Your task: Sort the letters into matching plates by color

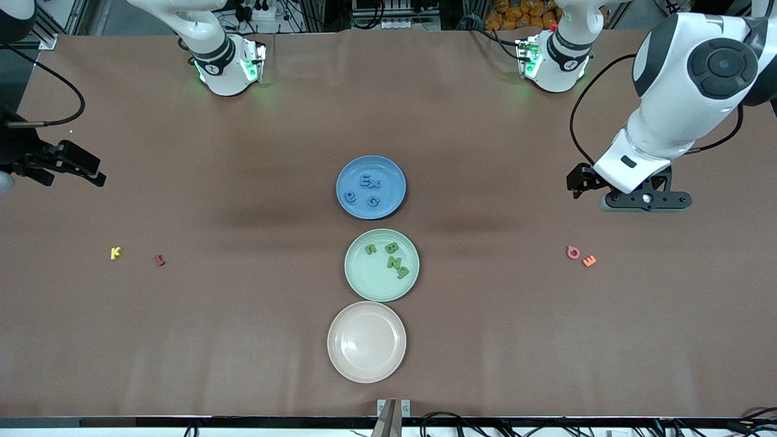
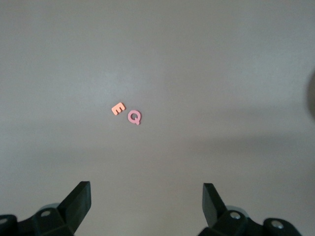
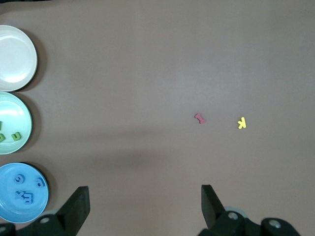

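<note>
Several blue letters (image 1: pixel 369 181) lie in the blue plate (image 1: pixel 391 182) at the table's middle. Beside it, nearer the front camera, the mint green plate (image 1: pixel 363 274) holds several green letters (image 1: pixel 394 261). The right wrist view also shows the blue plate (image 3: pixel 15 214) and the green plate (image 3: pixel 15 110). My left gripper (image 2: pixel 146 189) hangs open and empty over bare table at the left arm's end (image 1: pixel 646 199). My right gripper (image 3: pixel 145 192) hangs open and empty over the right arm's end (image 1: pixel 67 162).
A beige-pink plate (image 1: pixel 366 342) lies empty, nearest the front camera. A pink letter (image 1: pixel 573 252) and an orange letter (image 1: pixel 589 261) lie together toward the left arm's end. A yellow letter (image 1: pixel 115 252) and a dark red letter (image 1: pixel 159 260) lie toward the right arm's end.
</note>
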`<state>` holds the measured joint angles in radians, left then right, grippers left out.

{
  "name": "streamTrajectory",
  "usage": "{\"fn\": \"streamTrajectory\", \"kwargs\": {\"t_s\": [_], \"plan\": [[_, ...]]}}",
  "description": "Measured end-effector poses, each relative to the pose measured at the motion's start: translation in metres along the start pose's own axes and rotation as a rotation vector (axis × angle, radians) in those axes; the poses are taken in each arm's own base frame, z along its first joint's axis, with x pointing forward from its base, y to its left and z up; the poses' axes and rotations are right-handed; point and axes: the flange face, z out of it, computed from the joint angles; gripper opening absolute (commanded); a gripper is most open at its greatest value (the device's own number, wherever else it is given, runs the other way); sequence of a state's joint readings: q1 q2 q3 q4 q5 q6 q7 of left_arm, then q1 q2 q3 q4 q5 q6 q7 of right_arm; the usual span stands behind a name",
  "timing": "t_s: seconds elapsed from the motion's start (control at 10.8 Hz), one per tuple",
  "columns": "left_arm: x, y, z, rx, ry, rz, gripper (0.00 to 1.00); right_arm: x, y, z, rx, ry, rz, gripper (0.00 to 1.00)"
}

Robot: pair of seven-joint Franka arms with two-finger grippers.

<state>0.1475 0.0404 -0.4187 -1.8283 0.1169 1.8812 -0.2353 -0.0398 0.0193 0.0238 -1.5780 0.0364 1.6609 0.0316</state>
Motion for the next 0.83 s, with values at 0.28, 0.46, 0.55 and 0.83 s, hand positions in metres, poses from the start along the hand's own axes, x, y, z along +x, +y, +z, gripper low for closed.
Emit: {"fn": "streamTrajectory", "kwargs": {"t_s": [0.28,0.46,0.55,0.83], "plan": [[0.0,0.01,-0.022,0.001,0.031,0.013,1.0,0.001,0.004,-0.002,0.0,0.004,0.007,1.0],[-0.011,0.001,-0.04,-0.009,0.007,0.037,1.0,0.002,0.005,-0.002,0.0,0.005,0.008,1.0],[-0.018,-0.011,-0.054,-0.038,0.004,0.055,1.0,0.004,0.005,-0.001,0.0,0.004,0.008,1.0],[-0.035,-0.03,-0.096,-0.087,0.06,0.084,1.0,0.006,0.005,-0.001,0.0,0.006,0.008,1.0]]}}
